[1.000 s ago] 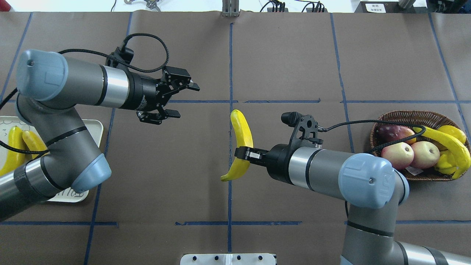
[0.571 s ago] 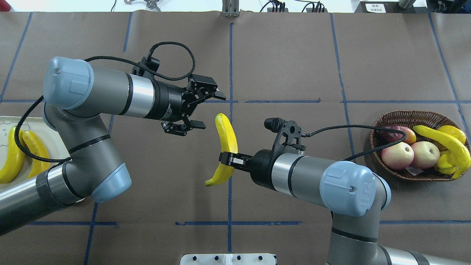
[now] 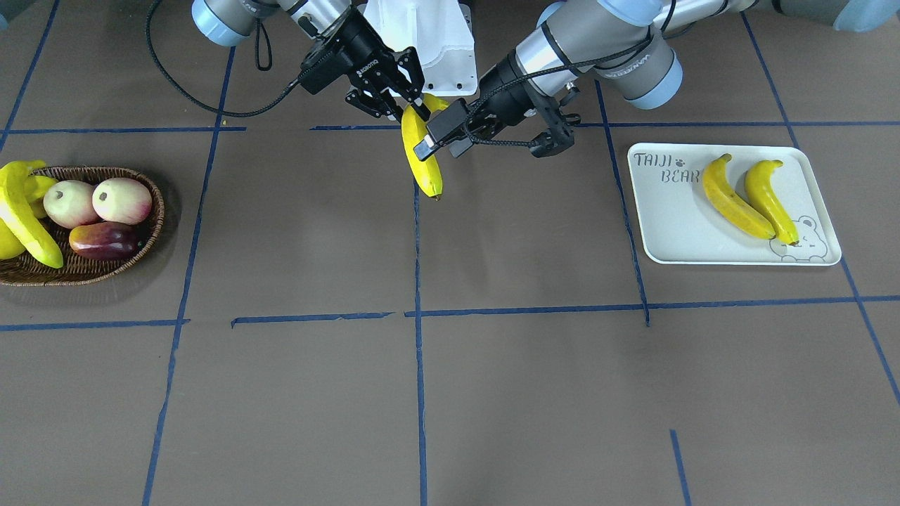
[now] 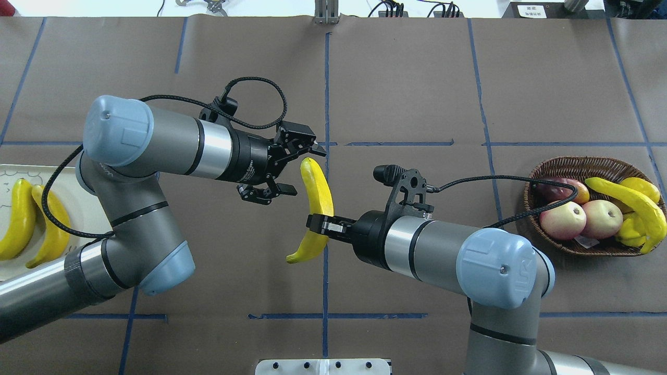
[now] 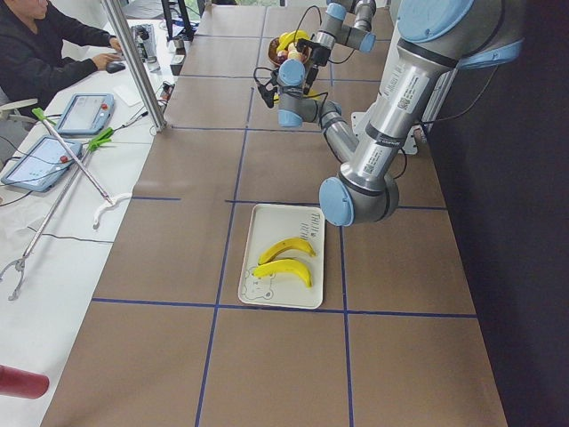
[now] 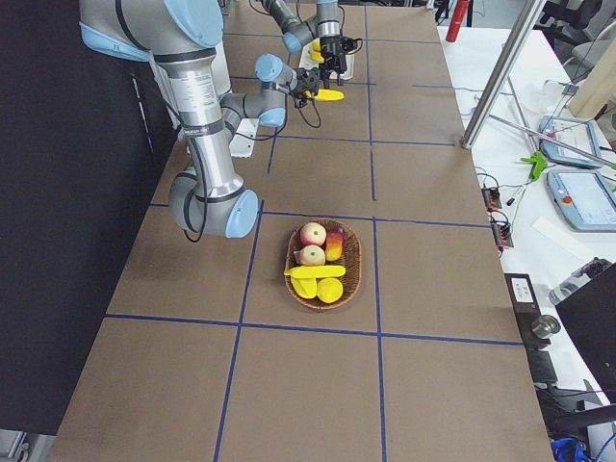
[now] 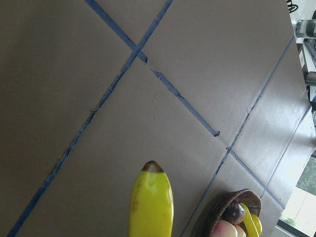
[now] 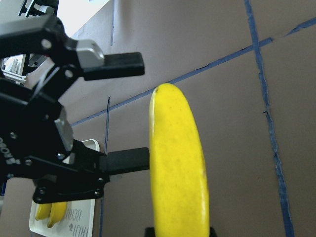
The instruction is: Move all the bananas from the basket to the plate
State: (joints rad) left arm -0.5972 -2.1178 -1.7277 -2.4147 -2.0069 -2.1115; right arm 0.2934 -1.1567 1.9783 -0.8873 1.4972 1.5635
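Observation:
At the table's middle my right gripper [image 4: 319,225] is shut on the lower half of a banana [image 4: 318,190], which it holds above the surface. My left gripper [image 4: 307,173] is open, its fingers [image 8: 116,60] level with the banana's far end [image 8: 170,128] and just short of it. The same banana [image 3: 420,158] shows between the right gripper [image 3: 402,105] and the left gripper [image 3: 441,139]. Two bananas [image 3: 735,200] lie on the plate [image 3: 668,232]. One long banana [image 4: 630,200] rests in the basket [image 4: 552,169].
The basket also holds two apples [image 4: 563,219], a dark red fruit [image 4: 557,187] and stubby yellow fruit [image 4: 641,187]. A white mount [image 4: 323,366] sits at the near edge. A person [image 5: 44,53] sits at a side desk with tablets.
The right arm carried the banana leftward to the centre line. The left arm swung right until its open fingers reached the banana's far end. Neither gripper changed state.

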